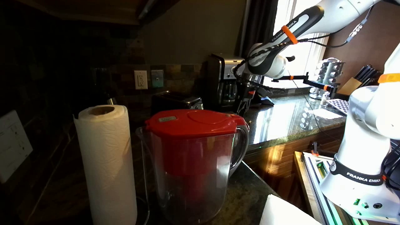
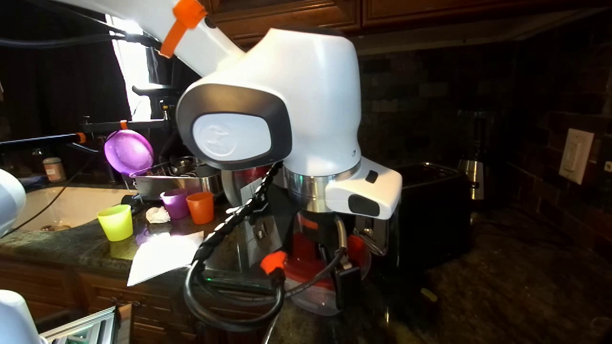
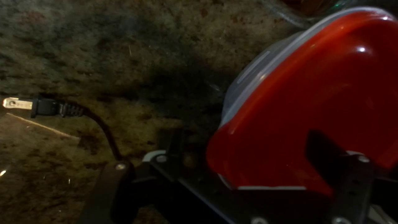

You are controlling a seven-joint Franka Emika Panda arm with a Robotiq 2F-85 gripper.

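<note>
A red-lidded clear container (image 3: 279, 102) sits on the dark stone counter, and the pointed end of its lid lies between the fingers of my gripper (image 3: 245, 143) in the wrist view. The jaws stand wide apart. On the left a dark gap separates one finger from the lid; the right finger overlaps the lid, and I cannot tell whether they touch. In an exterior view the clear container (image 2: 318, 301) shows low behind a black finger (image 2: 347, 286). In an exterior view a red-topped pitcher (image 1: 193, 150) stands in front and hides the container.
A black plug (image 3: 46, 106) with its cord lies left of the gripper. Close by stand a toaster (image 2: 430, 220) and a coffee maker (image 1: 223, 81). A paper towel roll (image 1: 107, 165) is beside the pitcher. Colored cups (image 2: 200, 209) are near the sink. A cable (image 2: 229, 325) loops below the wrist.
</note>
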